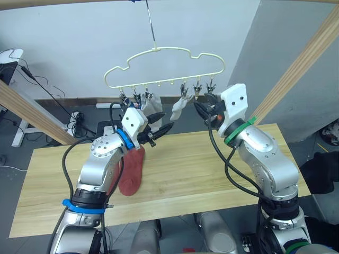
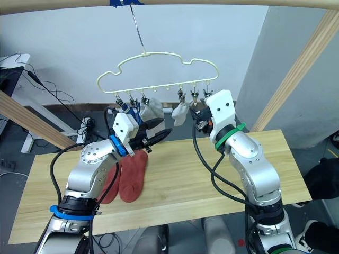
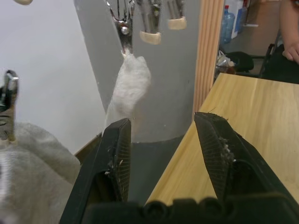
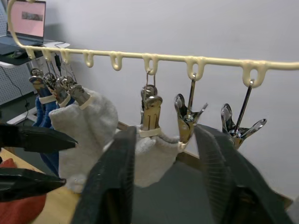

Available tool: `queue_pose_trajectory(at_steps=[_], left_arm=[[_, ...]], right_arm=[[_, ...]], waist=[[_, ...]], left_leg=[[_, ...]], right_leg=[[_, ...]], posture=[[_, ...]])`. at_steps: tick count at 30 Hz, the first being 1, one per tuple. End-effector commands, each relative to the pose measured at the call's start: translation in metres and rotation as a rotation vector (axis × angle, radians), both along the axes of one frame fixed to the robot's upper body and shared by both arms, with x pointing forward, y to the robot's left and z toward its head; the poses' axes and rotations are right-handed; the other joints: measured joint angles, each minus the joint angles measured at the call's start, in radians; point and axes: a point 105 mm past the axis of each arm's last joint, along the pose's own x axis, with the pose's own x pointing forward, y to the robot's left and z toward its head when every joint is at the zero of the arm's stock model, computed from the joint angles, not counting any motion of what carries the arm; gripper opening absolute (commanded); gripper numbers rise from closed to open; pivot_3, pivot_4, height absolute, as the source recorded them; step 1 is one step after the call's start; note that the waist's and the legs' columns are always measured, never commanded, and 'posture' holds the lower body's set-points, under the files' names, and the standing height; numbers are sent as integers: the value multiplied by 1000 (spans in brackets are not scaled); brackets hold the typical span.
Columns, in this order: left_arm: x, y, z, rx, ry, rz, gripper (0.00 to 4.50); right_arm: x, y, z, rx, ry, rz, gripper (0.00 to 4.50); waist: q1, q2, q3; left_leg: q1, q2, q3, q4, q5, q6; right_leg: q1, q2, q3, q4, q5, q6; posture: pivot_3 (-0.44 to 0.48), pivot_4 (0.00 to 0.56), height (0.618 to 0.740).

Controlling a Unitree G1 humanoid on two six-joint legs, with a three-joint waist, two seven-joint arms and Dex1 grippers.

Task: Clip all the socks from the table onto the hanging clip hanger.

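Nearest, two rust-red socks [image 2: 127, 177] lie near the table's [image 2: 222, 196] left end. Beyond, the left gripper [image 2: 157, 130] and right gripper [image 4: 170, 177] are half open, empty, below the clip hanger [image 1: 159, 69] holding grey socks [image 4: 88, 135] and a blue sock [image 4: 43, 109].

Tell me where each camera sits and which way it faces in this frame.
Left eye view: on the head, looking down over both arms at the table, hanger and red socks.
Right eye view: same head, same scene.
Left wrist view: on the left arm, along the open left hand toward a clipped grey sock.
Right wrist view: on the right arm, along the open right hand toward the clips; it shares the grey socks with the left wrist view.
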Motion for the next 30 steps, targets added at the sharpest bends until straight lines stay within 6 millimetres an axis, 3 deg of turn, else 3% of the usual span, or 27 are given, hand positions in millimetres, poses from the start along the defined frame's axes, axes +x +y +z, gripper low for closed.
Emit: queue_pose_trajectory(at_steps=[1,17,30], left_arm=[[-4,-1,19,-20,-64,-7,2358],[-7,-2,27,-13,-80,-10,2358],[-8,-2,25,-2,-82,-2,2358]], right_arm=[[1,-2,14,19,-60,-24,1488],[27,4,13,2,-12,-58,1488],[38,23,18,-27,-21,7,1488]], waist=[[0,0,0],[0,0,0],[0,0,0]], left_leg=[[0,0,0,0,0,0],[0,0,0,0,0,0],[0,0,0,0,0,0]], right_leg=[[0,0,0,0,0,0],[0,0,0,0,0,0],[0,0,0,0,0,0]], posture=[[-223,289,740],[-221,289,740],[-206,280,740]])
